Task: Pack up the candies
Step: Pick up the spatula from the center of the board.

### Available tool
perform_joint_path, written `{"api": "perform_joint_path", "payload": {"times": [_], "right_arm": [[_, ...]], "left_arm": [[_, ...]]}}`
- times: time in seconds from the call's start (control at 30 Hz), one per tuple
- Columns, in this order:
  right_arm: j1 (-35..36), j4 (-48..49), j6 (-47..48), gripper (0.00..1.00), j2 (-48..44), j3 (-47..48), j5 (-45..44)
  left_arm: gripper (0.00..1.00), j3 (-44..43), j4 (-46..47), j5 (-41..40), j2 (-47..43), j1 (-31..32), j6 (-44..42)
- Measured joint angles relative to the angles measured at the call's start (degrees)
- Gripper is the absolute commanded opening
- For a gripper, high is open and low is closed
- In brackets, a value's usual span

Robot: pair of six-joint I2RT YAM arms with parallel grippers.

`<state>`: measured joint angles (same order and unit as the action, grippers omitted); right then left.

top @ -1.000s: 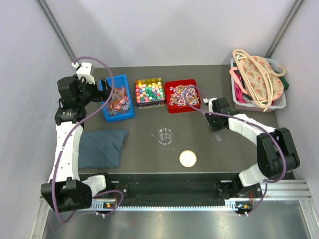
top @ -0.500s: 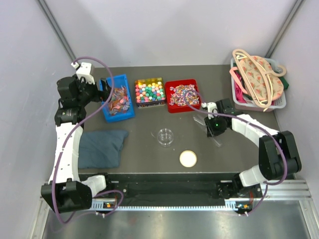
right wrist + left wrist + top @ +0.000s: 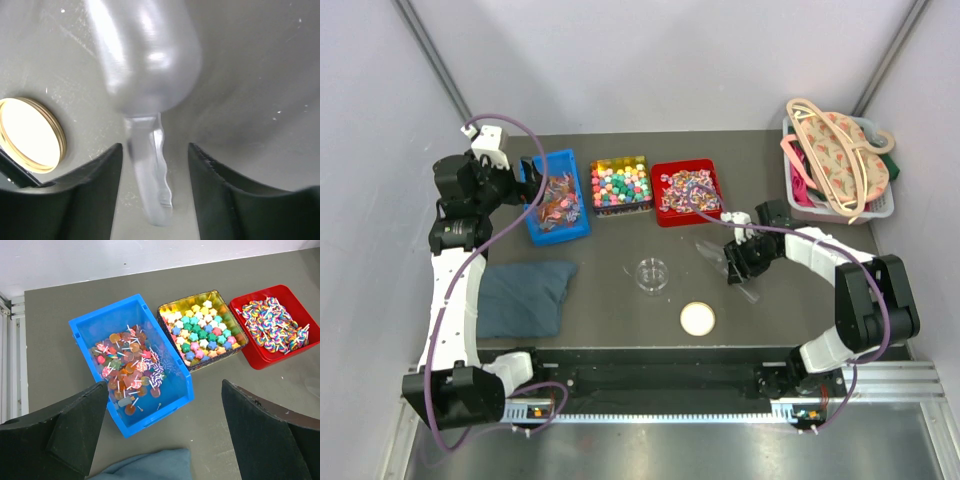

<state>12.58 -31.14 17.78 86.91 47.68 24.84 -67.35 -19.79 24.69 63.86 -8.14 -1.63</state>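
Observation:
The candies lie in three containers at the back: lollipops in a blue bin [image 3: 557,200] [image 3: 132,365], bright star-shaped sweets in a yellow tin [image 3: 620,184] [image 3: 200,330], and swirl-wrapped ones in a red tray [image 3: 686,191] [image 3: 270,325]. My left gripper [image 3: 520,178] [image 3: 165,440] is open and empty, hovering near the blue bin. My right gripper [image 3: 735,265] [image 3: 155,200] is open, low over the table. Its fingers straddle the handle of a clear plastic scoop [image 3: 712,246] [image 3: 150,175] without touching it.
A small clear dish [image 3: 652,273] and a round cream lid [image 3: 697,319] [image 3: 30,135] sit mid-table. A blue-grey cloth pouch [image 3: 525,297] [image 3: 150,465] lies at the left. A basket with hangers [image 3: 840,170] stands at the back right.
My right gripper has moved left and toward the near edge, coming down around the scoop's handle. The left arm has not moved.

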Motion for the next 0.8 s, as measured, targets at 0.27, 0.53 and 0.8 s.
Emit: {"api": "perform_joint_path", "payload": {"times": [0.27, 0.53, 0.8], "right_arm": [[-0.83, 0.24, 0.74, 0.65, -0.09, 0.00, 0.46], [-0.87, 1.46, 0.52, 0.65, -0.70, -0.02, -0.37], [-0.87, 3.72, 0.04, 0.64, -1.07, -0.07, -2.78]], "left_arm": [[0.99, 0.00, 0.00, 0.09, 0.00, 0.00, 0.02], [0.99, 0.00, 0.00, 0.39, 0.00, 0.00, 0.07], [0.99, 0.04, 0.00, 0.44, 0.00, 0.00, 0.13]]}}
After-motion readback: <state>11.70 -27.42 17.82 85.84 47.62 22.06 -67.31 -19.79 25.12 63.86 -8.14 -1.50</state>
